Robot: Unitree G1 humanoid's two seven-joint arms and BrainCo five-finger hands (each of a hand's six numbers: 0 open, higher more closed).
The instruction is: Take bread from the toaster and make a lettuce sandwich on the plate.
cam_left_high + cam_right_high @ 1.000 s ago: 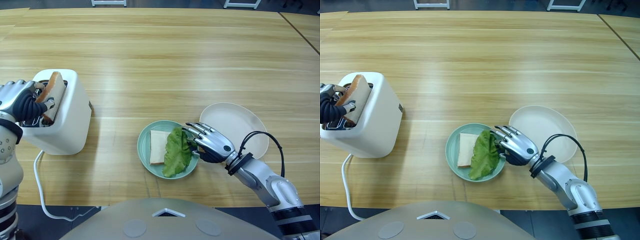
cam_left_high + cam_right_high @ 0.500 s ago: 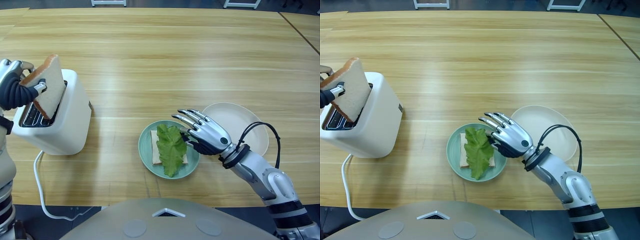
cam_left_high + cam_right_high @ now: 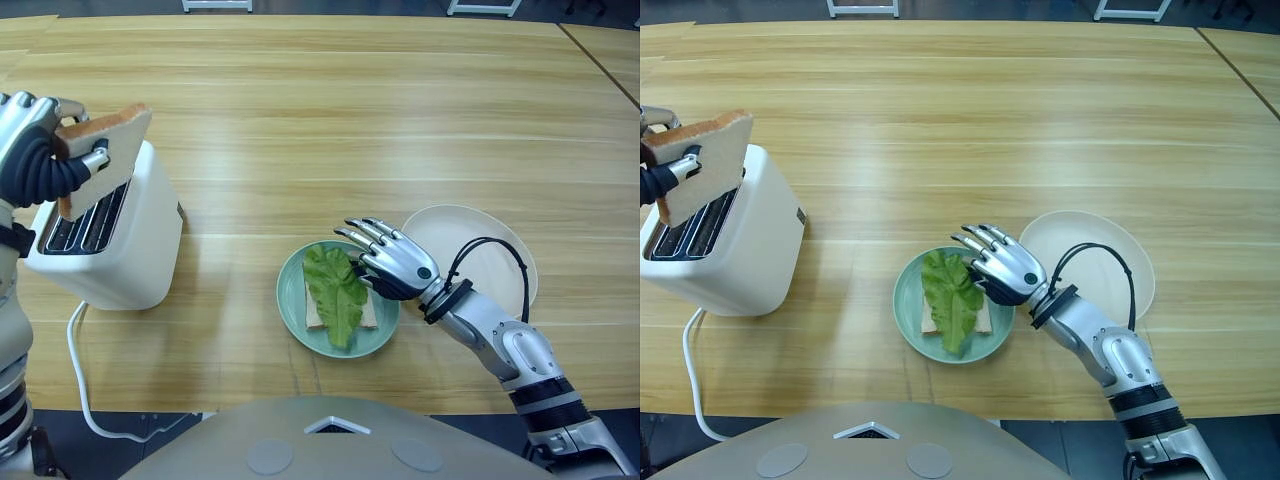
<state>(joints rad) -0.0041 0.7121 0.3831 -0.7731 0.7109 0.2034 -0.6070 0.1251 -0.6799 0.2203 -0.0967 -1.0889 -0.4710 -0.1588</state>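
Note:
A white toaster (image 3: 110,248) stands at the table's left. Just above its slots my left hand (image 3: 35,160) is shut on a slice of bread (image 3: 103,160), which is clear of the toaster and tilted. A green plate (image 3: 292,305) in the middle front holds another bread slice (image 3: 312,318) with a lettuce leaf (image 3: 335,293) lying flat over it. My right hand (image 3: 388,260) hovers at the plate's right edge, thumb and index finger still pinching the leaf's edge.
A cream plate (image 3: 478,255) lies to the right of the green one, behind my right forearm. The toaster's white cord (image 3: 80,385) trails off the front edge. Bare wooden table (image 3: 330,120) stretches across the back.
My left hand lifted the bread slice out of the toaster slot and up. My right hand drew left the lettuce, which now lies flat on the bread.

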